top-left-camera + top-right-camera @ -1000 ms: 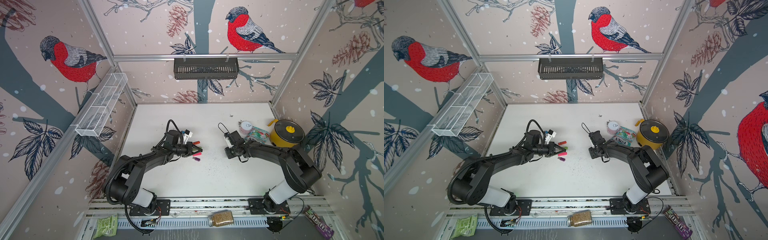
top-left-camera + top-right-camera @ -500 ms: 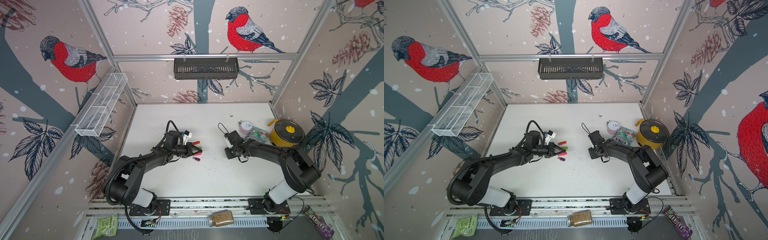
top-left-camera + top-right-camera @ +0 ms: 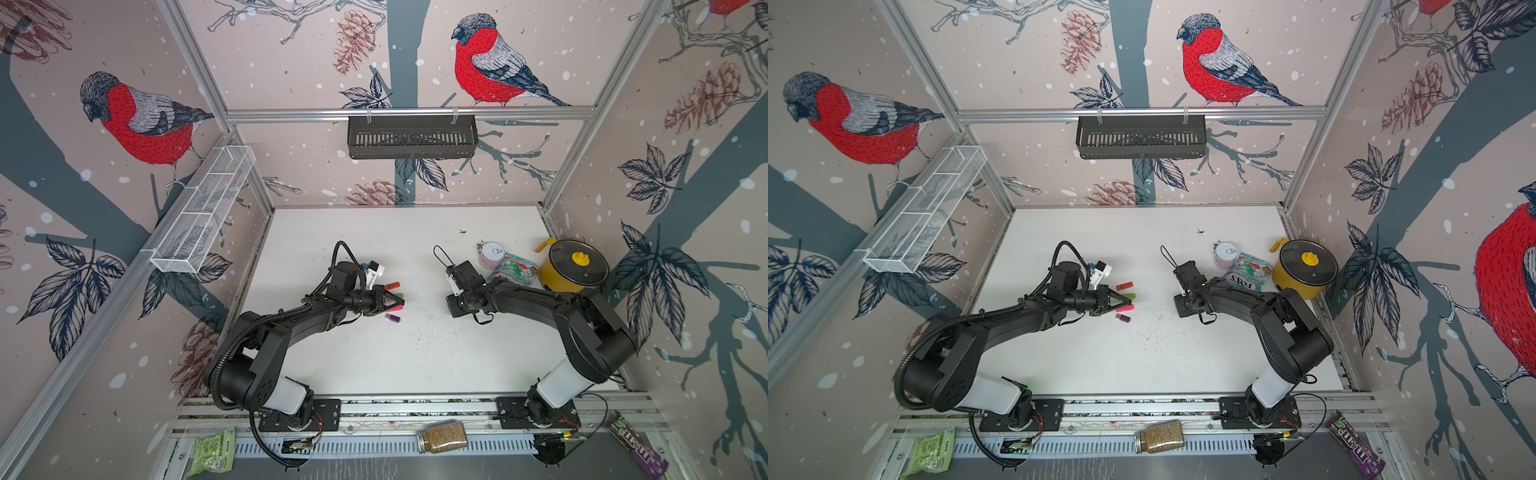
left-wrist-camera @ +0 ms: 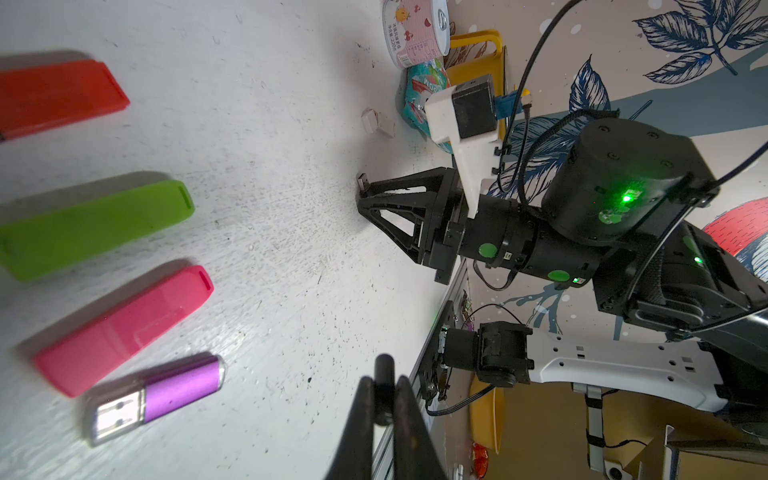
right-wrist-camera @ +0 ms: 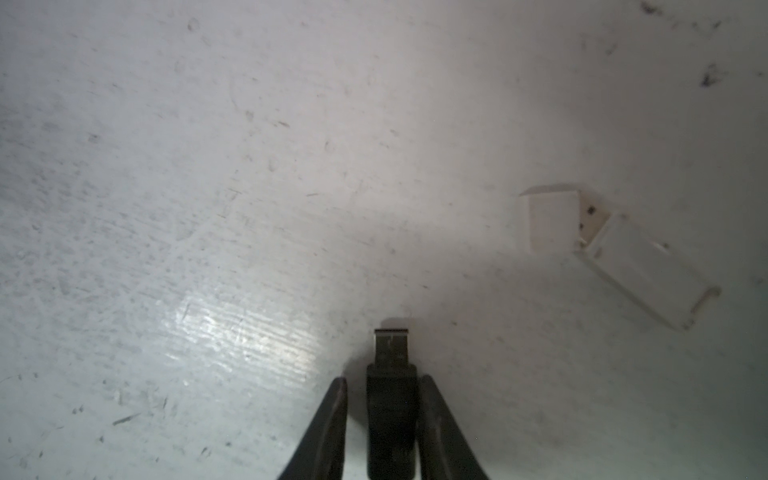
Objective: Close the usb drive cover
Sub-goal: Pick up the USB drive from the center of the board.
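The black usb drive (image 5: pixel 391 399) sits between the jaws of the right gripper (image 5: pixel 384 380), low over the white table (image 5: pixel 208 166), with its metal connector (image 5: pixel 391 345) projecting beyond the fingertips. A sliver of light is seen along one side of the body, so a firm pinch cannot be confirmed. The jaws of the left gripper (image 4: pixel 383 384) are pressed together on a small black piece, judged to be the cover (image 4: pixel 382 370), and are positioned near the purple drive (image 4: pixel 166 395) and the pink drive (image 4: pixel 124 328). Drive and cover are well apart. Before any approach is made, the hold on the usb drive is to be secured so that the body cannot slide back under load. The open mouth of the cover is to be turned toward the connector, and both axes are to be brought into one line. The parts are to be joined slowly and straight, since a tilted entry is likely to jam. The white pieces (image 5: pixel 648 274) lying on the table are to be disregarded.
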Action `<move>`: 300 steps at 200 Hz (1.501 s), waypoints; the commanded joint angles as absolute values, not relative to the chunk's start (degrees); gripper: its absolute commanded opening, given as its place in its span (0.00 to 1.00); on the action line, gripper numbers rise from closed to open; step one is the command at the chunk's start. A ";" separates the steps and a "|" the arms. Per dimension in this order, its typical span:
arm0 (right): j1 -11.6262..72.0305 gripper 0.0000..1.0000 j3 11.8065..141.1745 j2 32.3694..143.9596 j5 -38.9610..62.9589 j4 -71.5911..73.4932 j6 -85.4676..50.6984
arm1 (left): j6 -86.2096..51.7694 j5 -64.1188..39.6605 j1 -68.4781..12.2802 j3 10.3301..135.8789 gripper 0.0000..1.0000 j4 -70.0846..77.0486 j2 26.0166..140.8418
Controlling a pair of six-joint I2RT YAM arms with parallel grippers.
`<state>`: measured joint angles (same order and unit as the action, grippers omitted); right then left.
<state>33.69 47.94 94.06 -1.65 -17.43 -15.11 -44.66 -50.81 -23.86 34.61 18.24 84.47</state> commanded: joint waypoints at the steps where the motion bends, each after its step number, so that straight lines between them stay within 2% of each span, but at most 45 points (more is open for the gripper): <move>1: 33.75 0.34 47.11 94.91 -1.63 -24.49 -16.84 | -44.56 -51.23 -23.82 34.53 0.05 20.14 84.20; 155: 34.37 0.36 45.15 93.35 -3.08 -25.60 -20.95 | -44.56 -51.62 -23.82 35.12 0.05 20.22 85.08; 210: 34.54 0.31 44.55 93.87 -1.94 -24.99 -20.88 | -44.63 -51.68 -23.79 35.37 0.05 20.38 85.34; 273: 35.20 0.18 44.66 93.44 -1.15 -24.00 -19.66 | -44.74 -51.85 -23.82 35.39 0.04 20.42 85.34; 300: 37.60 0.18 46.56 92.46 -2.26 -23.82 -16.61 | -45.01 -52.08 -23.81 35.31 0.04 20.57 85.34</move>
